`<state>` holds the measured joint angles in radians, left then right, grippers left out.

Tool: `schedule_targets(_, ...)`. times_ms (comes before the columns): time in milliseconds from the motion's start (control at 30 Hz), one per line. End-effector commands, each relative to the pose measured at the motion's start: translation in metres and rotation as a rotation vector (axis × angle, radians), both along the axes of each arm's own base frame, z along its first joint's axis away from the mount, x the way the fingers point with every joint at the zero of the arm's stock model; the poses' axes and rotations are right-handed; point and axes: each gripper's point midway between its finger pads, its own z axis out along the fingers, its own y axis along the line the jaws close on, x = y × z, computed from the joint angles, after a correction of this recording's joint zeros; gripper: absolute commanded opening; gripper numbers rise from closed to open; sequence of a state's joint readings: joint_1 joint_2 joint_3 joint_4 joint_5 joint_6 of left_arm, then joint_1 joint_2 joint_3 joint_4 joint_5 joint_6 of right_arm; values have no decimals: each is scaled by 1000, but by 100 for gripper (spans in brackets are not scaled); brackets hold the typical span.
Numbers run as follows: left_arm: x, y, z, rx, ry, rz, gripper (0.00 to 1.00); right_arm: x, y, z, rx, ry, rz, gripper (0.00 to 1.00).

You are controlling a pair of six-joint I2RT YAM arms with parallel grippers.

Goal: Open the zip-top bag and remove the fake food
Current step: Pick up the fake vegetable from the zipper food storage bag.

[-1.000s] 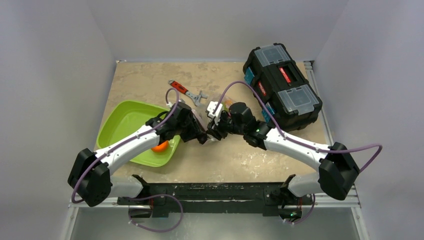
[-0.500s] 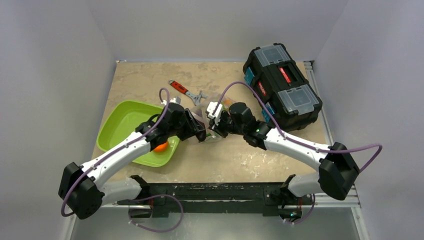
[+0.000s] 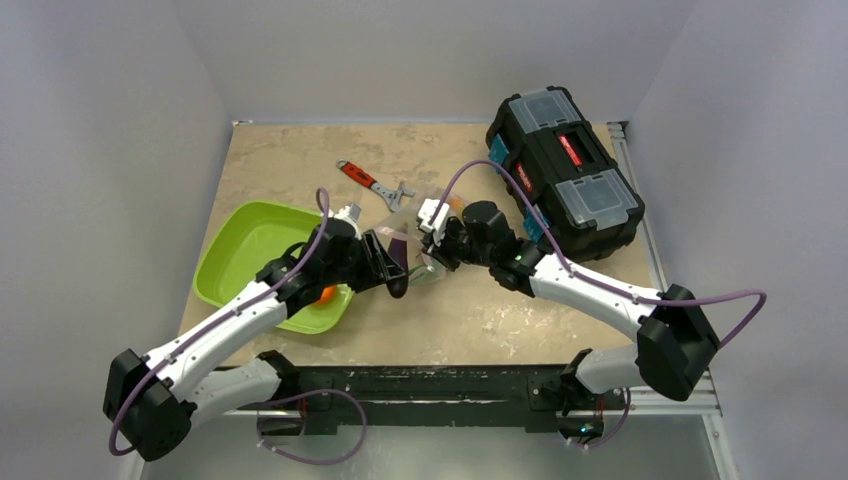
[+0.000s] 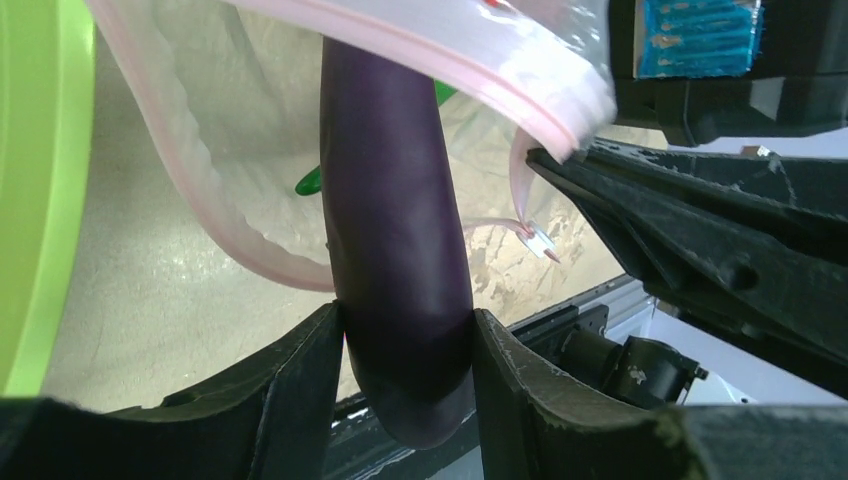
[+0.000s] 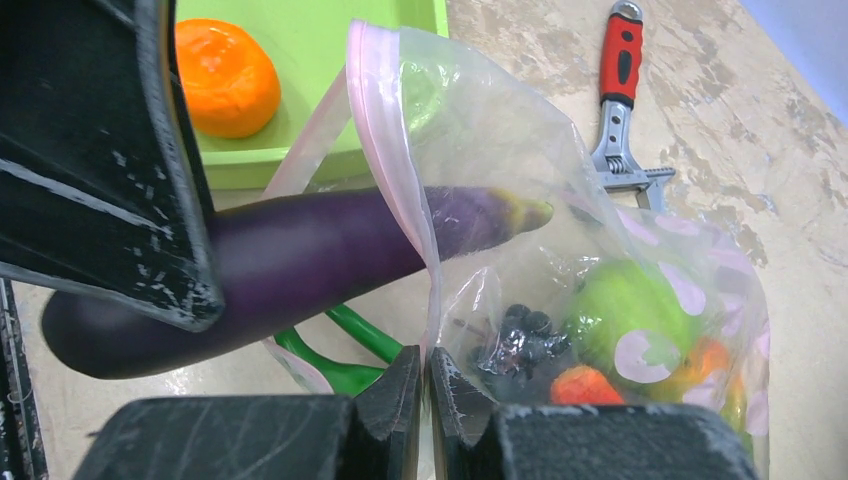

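Two black fingers [image 4: 300, 395] of the left gripper [image 4: 405, 380] clamp the thick end of one dark purple eggplant [image 4: 390, 180]. Its narrow tip lies inside the mouth of the zip-top bag [image 5: 520, 150] and the rest of it is outside. The right gripper [image 5: 426, 385] has its jaws pressed together on the bag's edge, right at the pink zip strip [image 5: 385, 150], holding that side of the mouth up.

From above, both arms reach forward and inward and meet at mid-table. The left arm stretches diagonally over the near corner of the green tray [image 3: 240, 245], and the right arm bends in from the right.

Inside the bag are one round green fruit [image 5: 625, 305], one dark berry cluster [image 5: 525, 335], one red-orange piece [image 5: 585, 385] and one orange piece [image 5: 705, 360]. What look like two slim green pods [image 5: 345, 350] lie at the bag's mouth under the eggplant. The tray holds one orange fruit [image 5: 228, 78].

On the table [image 3: 470, 320] beyond the bag lies one red-handled wrench [image 3: 375, 183], and one black toolbox [image 3: 565, 170] stands to the right.
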<state>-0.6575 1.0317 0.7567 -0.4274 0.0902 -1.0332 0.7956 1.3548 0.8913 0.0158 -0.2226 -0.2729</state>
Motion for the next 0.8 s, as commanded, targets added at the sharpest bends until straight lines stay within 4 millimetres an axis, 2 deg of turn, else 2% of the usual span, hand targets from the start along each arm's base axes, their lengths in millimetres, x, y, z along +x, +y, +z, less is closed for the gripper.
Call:
schedule_targets(0,-7,3,17,-12,-67,-58,0,6,2,16,34,-46,3,5)
schedule_targets(767,-64,48,14,87,-26,-129,0,9,0,13,31,-46,4,5)
